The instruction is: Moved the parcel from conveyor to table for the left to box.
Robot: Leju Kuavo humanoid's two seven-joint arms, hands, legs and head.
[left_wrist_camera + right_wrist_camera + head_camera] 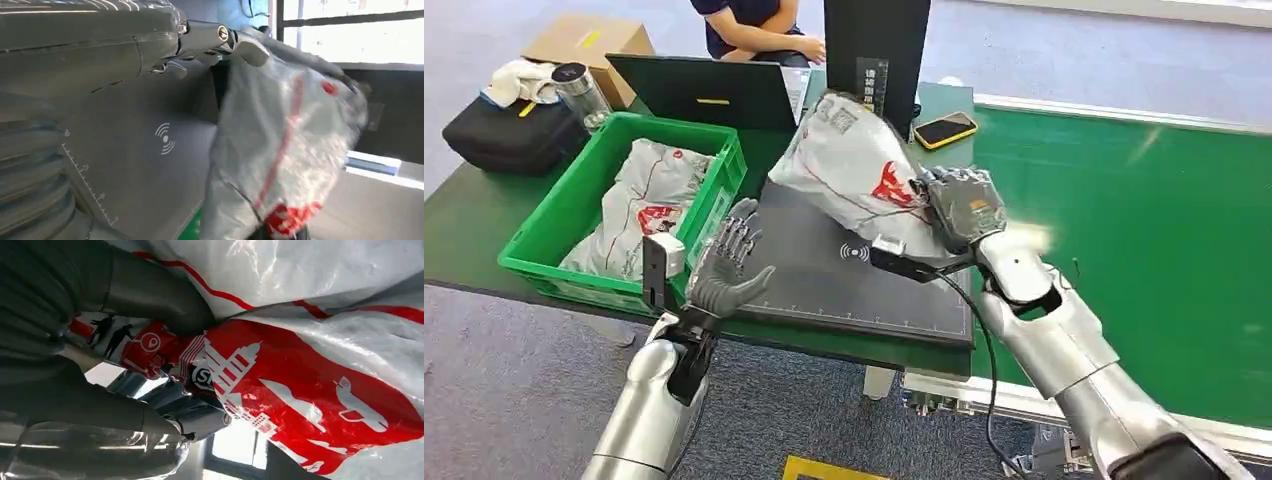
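My right hand [964, 207] grips a grey plastic parcel [854, 165] with red print, held tilted above the dark scale pad [824, 275] on the table. Close up, the parcel's red logo [300, 390] fills the space beside my right hand's thumb [155, 295]. My left hand [727, 268] hovers at the pad's left edge with its fingers spread, holding nothing. From the left wrist, the parcel [280, 150] hangs over the pad [140, 150], beyond my left hand's fingers [210, 37].
A green crate [574, 205] at the left holds another grey parcel [649, 200]. Behind the pad stand a laptop [704, 90], a black upright post [876, 50] and a phone [946, 128]. The green conveyor [1124, 230] lies to the right. A person [754, 30] sits behind the table.
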